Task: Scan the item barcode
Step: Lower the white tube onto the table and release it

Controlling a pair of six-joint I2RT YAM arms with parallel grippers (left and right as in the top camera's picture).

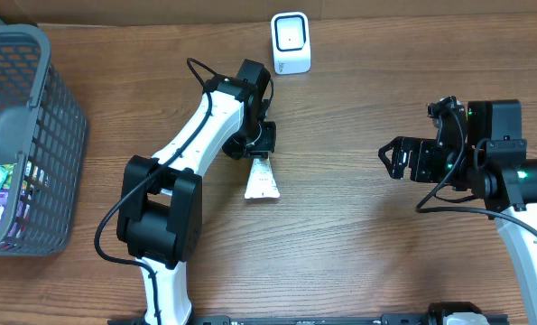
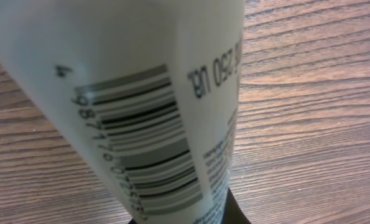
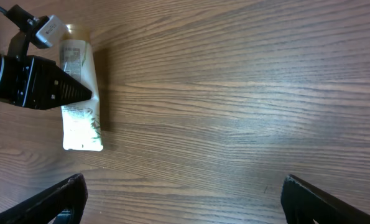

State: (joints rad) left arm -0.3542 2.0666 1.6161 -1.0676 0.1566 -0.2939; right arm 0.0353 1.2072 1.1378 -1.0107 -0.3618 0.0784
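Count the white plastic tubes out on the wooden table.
1: a white plastic tube, clamped in the left gripper mid-table. More may lie hidden in the grey mesh basket at the left edge.

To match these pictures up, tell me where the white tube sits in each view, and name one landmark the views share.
Overhead: the white tube is near the centre, below the scanner.
Left wrist: it fills the upper left and middle, with its barcode facing the camera.
Right wrist: it is at the upper left, running up and down the picture.
Shared landmark: the wood-grain table appears in all three.
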